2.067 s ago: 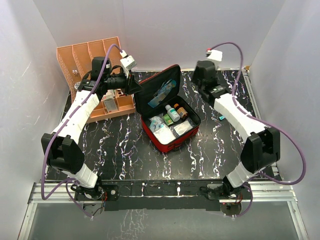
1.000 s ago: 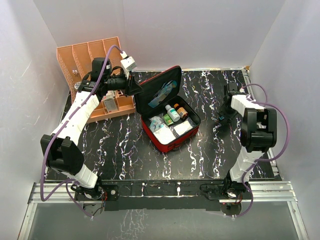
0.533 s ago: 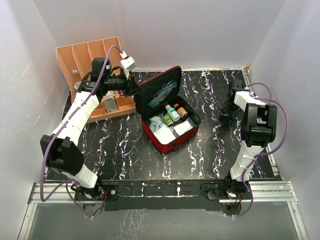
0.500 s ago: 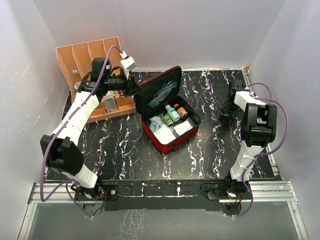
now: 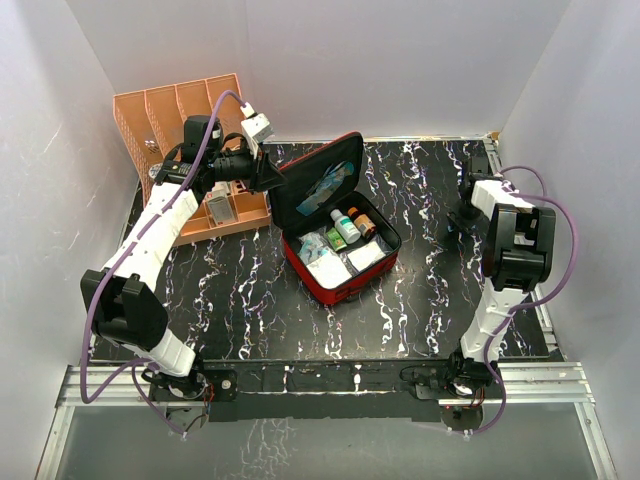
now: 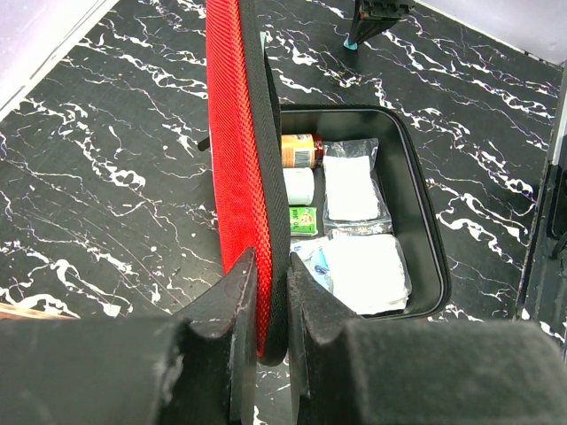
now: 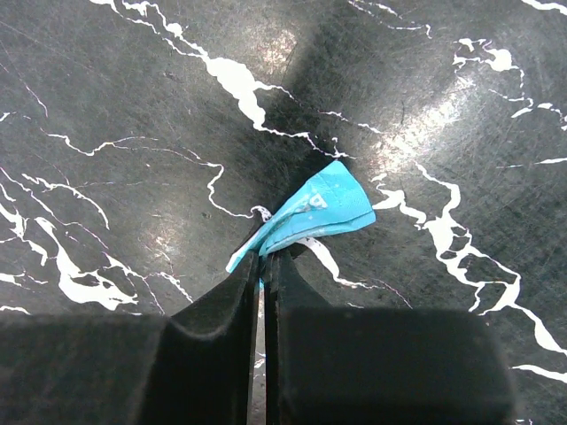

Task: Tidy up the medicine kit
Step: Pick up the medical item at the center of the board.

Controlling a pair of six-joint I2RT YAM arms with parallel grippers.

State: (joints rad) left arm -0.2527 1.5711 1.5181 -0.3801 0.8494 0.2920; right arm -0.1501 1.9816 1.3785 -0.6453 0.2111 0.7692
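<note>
Right grip: my right gripper (image 7: pixel 262 266) is pinched nearly closed on the lower corner of a teal packet (image 7: pixel 314 212); most of the packet sticks out beyond the tips.
Packet contact: from the wrist view I can't tell whether it rests on the table (image 5: pixel 260 300) or hangs just above it.
Left grip: my left gripper (image 6: pixel 270 266) is clamped narrow on the rim of the lid (image 6: pixel 235 133), one finger on the red outside, the other on the black inside, holding it upright.
Medicine kit: the medicine kit (image 5: pixel 340 262) sits open at mid-table, between my two arms, with the packet well apart from it by the right wall.
Step in hand: I judge this to be carrying the packet over into the case.
Doing it well: a corner pinch is thin, so I should lift straight up, travel level and slowly, and let go only when low over the tray.
Lid duty: my left hold should stay steady so the lid doesn't fall across the tray.
In the way: white pouches (image 6: pixel 350 190) and small bottles (image 5: pixel 345 225) already fill much of the tray, so I should aim for bare lining.
Far side: an orange rack (image 5: pixel 175 120) stands at the back left, behind my left arm and out of the packet's path.
</note>
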